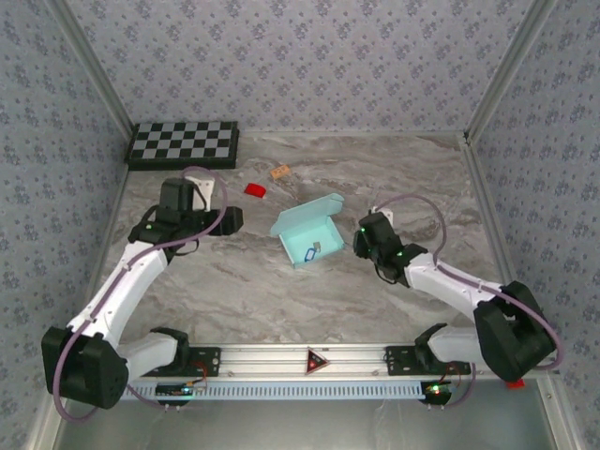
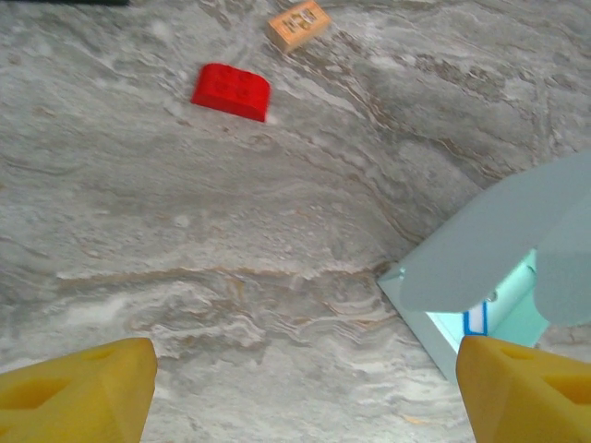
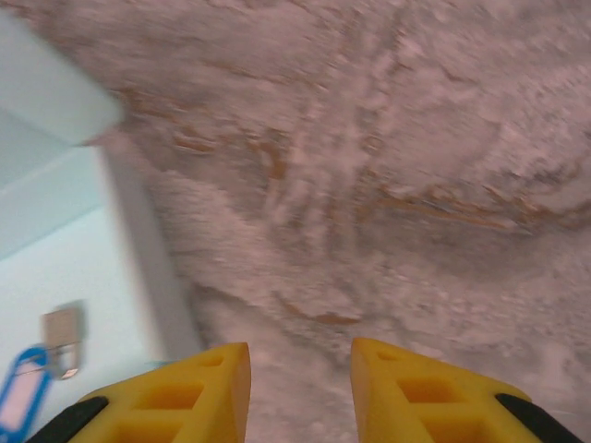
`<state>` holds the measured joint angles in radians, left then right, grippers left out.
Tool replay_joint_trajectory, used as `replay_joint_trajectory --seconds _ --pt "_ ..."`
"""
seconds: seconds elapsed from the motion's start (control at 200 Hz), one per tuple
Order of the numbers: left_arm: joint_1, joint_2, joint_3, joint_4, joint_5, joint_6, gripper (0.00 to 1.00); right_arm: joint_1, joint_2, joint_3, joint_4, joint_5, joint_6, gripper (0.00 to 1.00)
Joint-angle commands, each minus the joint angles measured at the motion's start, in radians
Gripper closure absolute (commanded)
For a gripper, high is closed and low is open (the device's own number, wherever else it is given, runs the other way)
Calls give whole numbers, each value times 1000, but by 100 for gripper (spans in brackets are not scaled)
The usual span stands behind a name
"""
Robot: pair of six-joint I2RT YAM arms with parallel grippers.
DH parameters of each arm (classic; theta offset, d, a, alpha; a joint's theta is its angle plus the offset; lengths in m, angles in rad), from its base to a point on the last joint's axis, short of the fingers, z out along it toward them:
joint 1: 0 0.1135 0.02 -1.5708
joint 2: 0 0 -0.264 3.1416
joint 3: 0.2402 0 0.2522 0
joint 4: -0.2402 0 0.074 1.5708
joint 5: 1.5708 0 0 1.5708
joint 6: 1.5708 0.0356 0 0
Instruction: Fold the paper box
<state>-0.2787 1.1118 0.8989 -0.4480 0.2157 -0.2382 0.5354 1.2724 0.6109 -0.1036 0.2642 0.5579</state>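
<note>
At the far left corner of the marble table (image 1: 234,300) we see a checkerboard (image 1: 185,143) lying flat by the wall. Nearer to us, the left gripper (image 2: 300,392) hovers above bare table with its yellow fingers (image 2: 78,392) spread wide and nothing between them. Ahead of it lie a small red block (image 1: 255,189) and, a little further on, a tan block (image 1: 279,172), the two apart from each other. The paper box (image 1: 305,232) sits near the middle of the table, between the two arms. It is partly formed, a shallow tray with its lid flap raised on the far side and a small blue tag (image 1: 310,252) inside. Just right of the box, the right gripper (image 3: 300,392) hangs low over the table, its jaws parted by a narrow gap and holding nothing. The box's edge lies just beside one of its fingers.
</note>
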Motion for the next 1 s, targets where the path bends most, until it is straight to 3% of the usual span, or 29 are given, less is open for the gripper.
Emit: replay_joint_trajectory --seconds 0.0,0.435,0.995 --pt "-33 -21 -23 24 -11 -35 16 -53 54 -2 -45 -76 -19 66" --pt "-96 -18 -82 103 0 -15 16 -64 280 88 35 -212 -93 74" --pt "-101 19 -85 169 24 65 16 9 338 129 119 -359 -169 74"
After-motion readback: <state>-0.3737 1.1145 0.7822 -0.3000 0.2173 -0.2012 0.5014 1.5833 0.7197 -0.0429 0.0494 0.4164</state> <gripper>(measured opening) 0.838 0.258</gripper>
